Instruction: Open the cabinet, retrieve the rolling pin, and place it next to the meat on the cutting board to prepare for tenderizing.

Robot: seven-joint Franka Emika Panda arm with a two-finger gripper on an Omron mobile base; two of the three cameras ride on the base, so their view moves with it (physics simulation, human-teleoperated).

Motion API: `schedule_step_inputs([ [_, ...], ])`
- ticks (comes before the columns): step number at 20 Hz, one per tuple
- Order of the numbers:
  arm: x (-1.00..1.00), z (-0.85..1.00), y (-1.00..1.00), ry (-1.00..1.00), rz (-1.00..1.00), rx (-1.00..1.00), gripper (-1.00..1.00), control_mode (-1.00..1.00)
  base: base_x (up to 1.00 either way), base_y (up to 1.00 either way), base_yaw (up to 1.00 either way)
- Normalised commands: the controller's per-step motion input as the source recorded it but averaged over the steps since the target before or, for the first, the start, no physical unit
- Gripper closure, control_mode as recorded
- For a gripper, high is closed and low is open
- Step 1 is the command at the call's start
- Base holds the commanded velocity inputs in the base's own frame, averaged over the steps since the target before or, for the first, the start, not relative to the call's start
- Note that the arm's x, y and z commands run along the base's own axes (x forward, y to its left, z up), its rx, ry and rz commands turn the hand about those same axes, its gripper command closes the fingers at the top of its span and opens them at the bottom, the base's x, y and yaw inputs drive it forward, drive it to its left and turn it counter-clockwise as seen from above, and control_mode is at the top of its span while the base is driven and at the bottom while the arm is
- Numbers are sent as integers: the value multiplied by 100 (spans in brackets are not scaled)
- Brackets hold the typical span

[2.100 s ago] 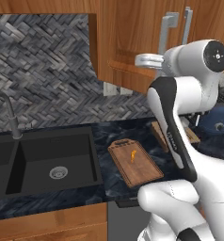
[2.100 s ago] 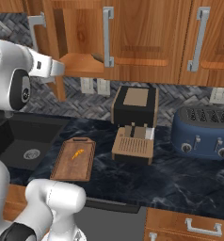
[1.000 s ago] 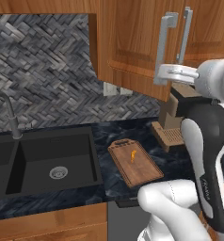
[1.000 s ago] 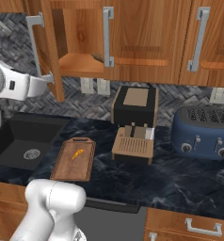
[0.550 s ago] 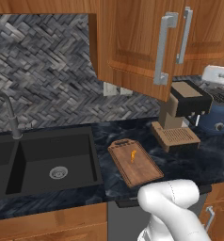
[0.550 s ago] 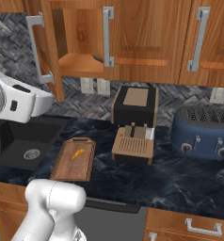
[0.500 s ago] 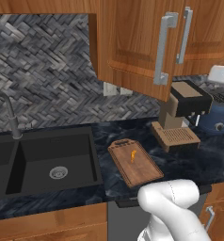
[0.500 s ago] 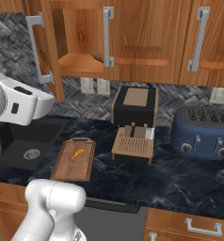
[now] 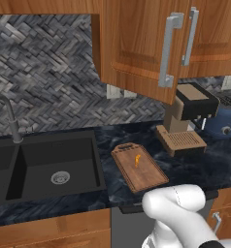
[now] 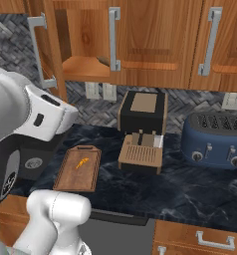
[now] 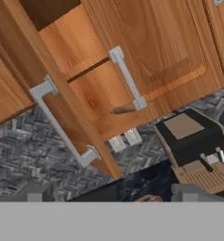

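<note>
The cabinet [image 10: 155, 40] has its left door [image 10: 47, 45] swung wide, showing a wooden shelf [image 10: 83, 67]. One end of the rolling pin [image 11: 124, 109] pokes out past the shut right door [image 11: 147, 42], lying on that shelf; it is also the dark stub of rolling pin [image 10: 104, 61]. On the counter below lies the cutting board [image 9: 139, 167] with the small orange meat [image 9: 137, 160] on it. My gripper [image 11: 111, 195] is open and empty, well back from the cabinet and facing it, with its fingertips [image 11: 35, 193] spread wide.
A coffee machine [image 10: 142, 112] with a ribbed wooden block [image 10: 140, 155] stands right of the board, and a blue toaster [image 10: 217, 139] is farther right. A black sink [image 9: 44, 164] and faucet [image 9: 10, 121] are to the left. The open door [image 9: 137, 48] juts out over the counter.
The arm has drawn back from the door handle and swung out of the left base view. The cabinet door stays open. The gripper remains open.
</note>
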Motion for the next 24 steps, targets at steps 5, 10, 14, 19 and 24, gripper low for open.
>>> schedule_step_inputs([
  [5, 9, 0, -4, 4, 8, 1, -100, -100, 0, 0, 0],
  [10, 24, -8, 0, 0, 12, 3, -100, -100, 0, 0, 0],
  [14, 36, -18, 0, -3, 11, 6, -100, -100, 0, 0, 0],
  [19, 47, -12, 0, -2, 11, 8, -100, -100, 0, 0, 0],
  [24, 61, -6, 0, 0, 9, 8, -100, -100, 0, 0, 0],
])
